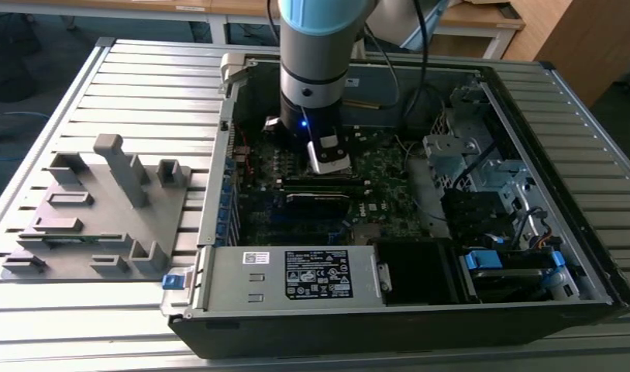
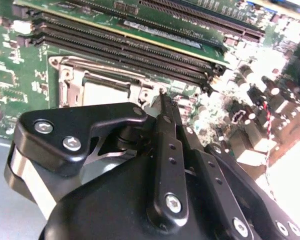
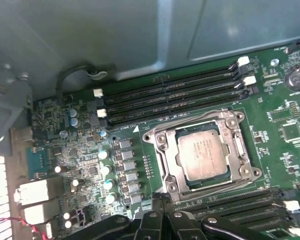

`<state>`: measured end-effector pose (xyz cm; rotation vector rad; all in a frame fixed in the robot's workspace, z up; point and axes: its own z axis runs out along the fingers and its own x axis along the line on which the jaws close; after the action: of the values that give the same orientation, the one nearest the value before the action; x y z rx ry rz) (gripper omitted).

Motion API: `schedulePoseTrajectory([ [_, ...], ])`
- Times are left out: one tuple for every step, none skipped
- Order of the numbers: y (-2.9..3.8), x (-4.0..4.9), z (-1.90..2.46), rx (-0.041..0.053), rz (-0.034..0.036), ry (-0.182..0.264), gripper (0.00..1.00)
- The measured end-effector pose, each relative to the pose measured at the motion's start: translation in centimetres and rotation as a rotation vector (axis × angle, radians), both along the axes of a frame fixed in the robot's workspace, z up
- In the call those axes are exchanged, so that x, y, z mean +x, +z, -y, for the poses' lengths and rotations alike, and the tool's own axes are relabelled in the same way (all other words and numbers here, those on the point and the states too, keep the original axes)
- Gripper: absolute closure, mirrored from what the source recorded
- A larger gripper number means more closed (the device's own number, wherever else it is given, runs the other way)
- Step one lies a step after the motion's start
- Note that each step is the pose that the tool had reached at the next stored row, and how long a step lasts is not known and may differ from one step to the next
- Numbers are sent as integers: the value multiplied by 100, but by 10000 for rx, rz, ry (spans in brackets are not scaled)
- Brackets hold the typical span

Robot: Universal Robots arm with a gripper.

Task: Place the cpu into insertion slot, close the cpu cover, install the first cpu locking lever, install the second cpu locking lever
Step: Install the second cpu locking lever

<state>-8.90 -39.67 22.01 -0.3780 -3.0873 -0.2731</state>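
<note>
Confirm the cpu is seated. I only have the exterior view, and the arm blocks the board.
Observer: Yes. In the first wrist view the cpu lies flat, metal top up.
Operator: Closed over?
Observer: The cover is down, framing it on all sides. I can't tell whether the levers are latched.
Operator: Holding anything?
Observer: No. In the second wrist view the gripper is shut with nothing in it, its tip beside a corner of the cover.
</note>
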Motion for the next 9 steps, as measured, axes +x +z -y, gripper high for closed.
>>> schedulePoseTrajectory([
  [18, 0, 0, -1, 0, 1, 90],
  [28, 0, 0, -8, 0, 2, 90],
  [30, 1, -2, -33, 9, 1, 90],
  [32, 0, -2, -97, 24, 0, 90],
  [32, 0, -4, -175, 42, 0, 90],
  [32, 0, -7, -286, 69, 0, 90],
  [33, 0, -12, -413, 99, 0, 90],
  [32, 0, -16, -532, 123, 1, 90],
  [32, 0, -17, -574, 133, 1, 90],
])
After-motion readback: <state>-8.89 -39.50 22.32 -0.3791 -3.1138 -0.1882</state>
